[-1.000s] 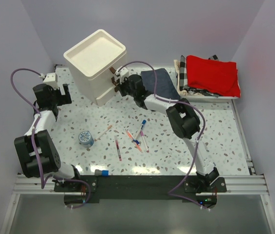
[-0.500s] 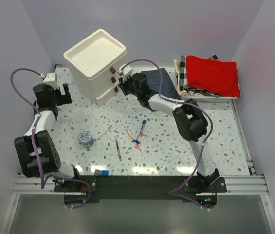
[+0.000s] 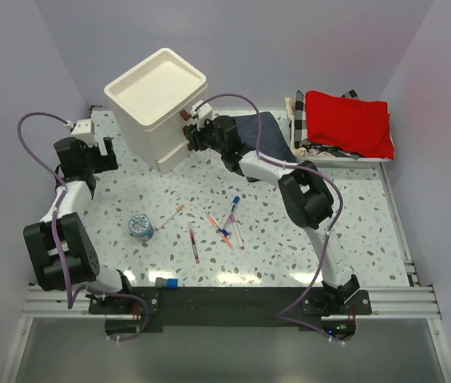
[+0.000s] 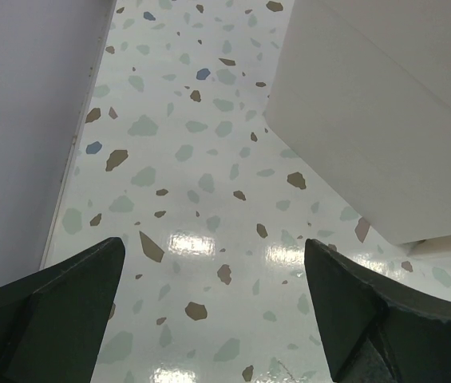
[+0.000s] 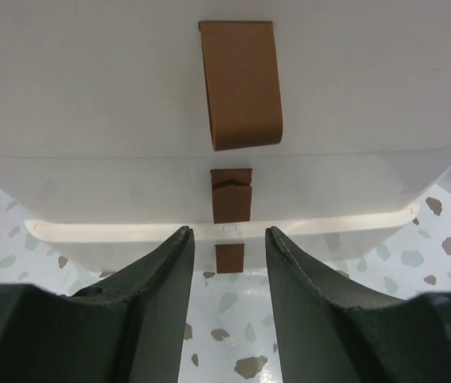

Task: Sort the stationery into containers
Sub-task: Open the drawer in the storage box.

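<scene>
three-drawer unit point(image 3: 155, 96) at back left of table point(image 3: 369, 231); lowest drawer looks barely out. step in hand, by my read: opening drawer, nothing sorted yet. right gripper point(image 5: 228, 233) at unit front, jaws parted part-way, lowest pull tab point(image 5: 229, 257) below and beyond fingers, neither finger pressing it, so grasping nothing. left gripper point(image 4: 213, 247) spread wide, bare, beside unit. next move likely: pinch tab, pull straight out. roll point(image 3: 140, 227), pens point(image 3: 223, 225), blue-capped stick point(image 3: 167, 282) loose on table, mid to front.
</scene>
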Tool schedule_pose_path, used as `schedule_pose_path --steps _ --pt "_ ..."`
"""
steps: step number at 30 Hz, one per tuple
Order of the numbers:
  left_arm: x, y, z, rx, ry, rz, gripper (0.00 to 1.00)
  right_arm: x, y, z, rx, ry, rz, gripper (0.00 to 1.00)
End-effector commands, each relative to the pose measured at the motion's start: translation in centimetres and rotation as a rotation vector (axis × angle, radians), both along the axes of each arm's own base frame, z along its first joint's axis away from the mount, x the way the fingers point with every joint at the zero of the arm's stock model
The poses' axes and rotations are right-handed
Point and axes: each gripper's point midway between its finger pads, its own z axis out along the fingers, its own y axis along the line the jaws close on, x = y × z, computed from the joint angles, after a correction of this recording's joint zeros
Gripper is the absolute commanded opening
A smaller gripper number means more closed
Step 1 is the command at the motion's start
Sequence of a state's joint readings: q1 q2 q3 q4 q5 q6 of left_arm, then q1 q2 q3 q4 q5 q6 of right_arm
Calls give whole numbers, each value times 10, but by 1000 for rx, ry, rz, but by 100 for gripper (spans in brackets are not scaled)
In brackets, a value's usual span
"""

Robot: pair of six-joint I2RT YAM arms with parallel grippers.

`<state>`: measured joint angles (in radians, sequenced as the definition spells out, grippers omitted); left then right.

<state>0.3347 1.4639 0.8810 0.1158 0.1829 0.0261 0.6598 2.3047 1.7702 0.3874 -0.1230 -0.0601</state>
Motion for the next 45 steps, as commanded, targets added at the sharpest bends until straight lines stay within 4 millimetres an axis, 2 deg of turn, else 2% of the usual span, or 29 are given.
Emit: schedule_pose_path --steps 1,2,4,11,16,17,18,21,24,25,26,34,35,37,38,39,41,42,45 --pt "6 5 22 25 -75 4 100 13 10 29 69 -73 0 44" --pt "6 6 22 28 -73 5 100 15 12 32 75 -78 1 44" --pt "7 7 21 29 -71 9 100 17 15 24 66 -59 2 43" --pt "8 7 17 29 -63 7 100 24 21 28 85 -66 1 42" --pt "9 10 16 31 -61 12 100 23 25 27 91 -68 12 33" --pt "9 10 15 30 -59 12 100 24 25 28 92 -70 18 29" --pt "9 10 15 30 -59 13 100 21 28 25 88 -62 33 19" --pt "10 10 15 29 -60 11 100 19 28 23 80 -54 47 7" --pt "10 11 13 28 -56 14 100 15 27 18 69 -43 56 0" --pt "10 12 15 29 -59 15 100 13 25 23 68 -46 57 0" --pt "10 12 15 30 -59 14 100 10 25 16 59 -32 61 0" --pt "9 12 12 26 -56 16 100 -14 2 28 29 -25 76 0" --pt "9 12 13 26 -58 16 100 -18 -1 21 18 -11 79 0" --pt "8 12 12 25 -57 15 100 -25 -5 32 24 -15 85 0" --pt "9 12 14 27 -62 15 100 -28 -9 24 11 2 85 0" --pt "9 11 14 26 -61 12 100 -33 -10 33 17 -5 93 0" --pt "8 11 14 26 -63 12 100 -40 -16 26 5 14 94 0" --pt "8 11 15 24 -65 13 100 -44 -18 34 10 6 96 0" --pt "7 10 15 23 -67 10 100 -53 -25 28 -6 29 97 0"
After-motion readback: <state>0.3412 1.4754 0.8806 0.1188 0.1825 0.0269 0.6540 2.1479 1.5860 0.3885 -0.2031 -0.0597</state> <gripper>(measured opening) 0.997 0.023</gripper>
